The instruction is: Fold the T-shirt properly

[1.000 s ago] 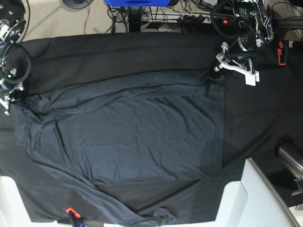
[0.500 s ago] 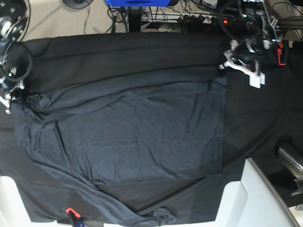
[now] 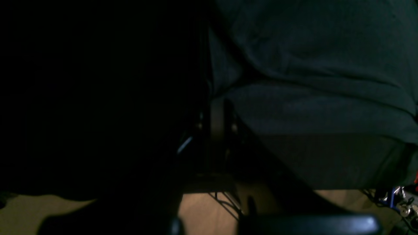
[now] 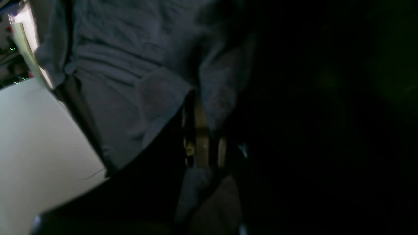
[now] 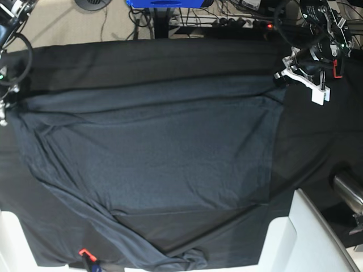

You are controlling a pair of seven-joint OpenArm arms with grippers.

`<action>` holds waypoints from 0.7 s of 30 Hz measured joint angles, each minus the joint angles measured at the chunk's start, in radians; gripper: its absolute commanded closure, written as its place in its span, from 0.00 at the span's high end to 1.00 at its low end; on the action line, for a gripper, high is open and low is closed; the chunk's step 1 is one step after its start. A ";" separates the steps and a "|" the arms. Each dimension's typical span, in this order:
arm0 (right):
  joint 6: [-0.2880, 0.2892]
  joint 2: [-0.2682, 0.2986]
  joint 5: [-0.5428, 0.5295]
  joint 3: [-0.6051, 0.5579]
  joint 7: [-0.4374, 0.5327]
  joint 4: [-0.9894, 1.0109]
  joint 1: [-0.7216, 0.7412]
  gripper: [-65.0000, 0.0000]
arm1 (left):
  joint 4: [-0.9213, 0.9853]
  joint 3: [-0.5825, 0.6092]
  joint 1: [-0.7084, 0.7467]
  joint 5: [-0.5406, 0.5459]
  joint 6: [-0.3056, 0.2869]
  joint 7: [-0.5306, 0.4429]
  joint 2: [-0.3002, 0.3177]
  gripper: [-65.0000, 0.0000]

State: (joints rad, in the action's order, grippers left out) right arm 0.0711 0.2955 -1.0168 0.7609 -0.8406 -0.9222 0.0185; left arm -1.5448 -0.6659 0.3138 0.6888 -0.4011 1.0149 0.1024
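Spread wide and mostly flat over the black-clothed surface (image 5: 170, 56), slate-grey T-shirt (image 5: 153, 170) (softly creased, near hem bunched), far corners pinched taut by clamped left end effector (image 5: 282, 76) at right and clamped right end effector (image 5: 7, 105) at left.

My T-shirt (image 5: 153, 153) is plain dark slate-grey, faintly bluish, with no print. Under it, my table cloth (image 5: 142, 59) is blacker. My left gripper (image 5: 279, 76), upper right of the frame, has white parts.
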 measured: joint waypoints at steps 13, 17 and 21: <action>0.005 0.001 -0.012 0.005 -0.056 -0.039 -0.043 0.00 | -0.102 0.002 0.071 0.004 -0.003 0.037 0.001 0.00; 0.006 0.000 -0.011 0.005 -0.058 -0.040 -0.081 0.00 | -0.102 0.002 0.089 0.003 -0.003 0.037 0.000 0.00; 0.007 0.000 -0.012 0.005 -0.055 -0.043 -0.113 0.00 | -0.102 -0.023 0.090 0.005 -0.003 0.041 0.000 0.00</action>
State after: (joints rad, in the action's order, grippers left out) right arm 0.0784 0.2955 -1.0286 0.7654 -0.8955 -0.9653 -0.0948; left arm -1.6470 -0.6884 0.4034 0.6937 -0.4046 1.0561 0.1020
